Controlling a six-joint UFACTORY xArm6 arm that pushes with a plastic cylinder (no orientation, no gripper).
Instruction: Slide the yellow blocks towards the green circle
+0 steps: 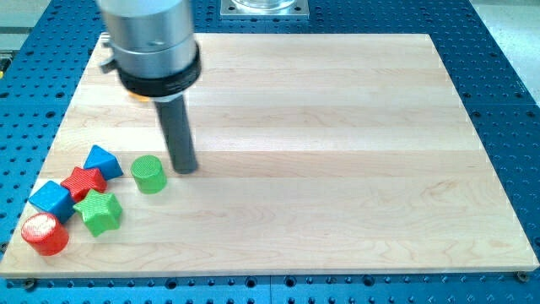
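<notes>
The green circle [149,174] is a short green cylinder at the lower left of the wooden board [337,152]. My tip [186,170] rests on the board just right of it, a small gap apart. Only a sliver of yellow-orange [139,97] shows under the left edge of the arm's round housing [156,51], near the upper left; its shape cannot be made out. No other yellow block is in view; the housing hides part of the board's upper left.
Left of the green circle lies a cluster: a blue triangle [102,160], a red star [83,181], a blue cube [51,198], a green star [100,212] and a red cylinder [44,234] near the board's lower left corner.
</notes>
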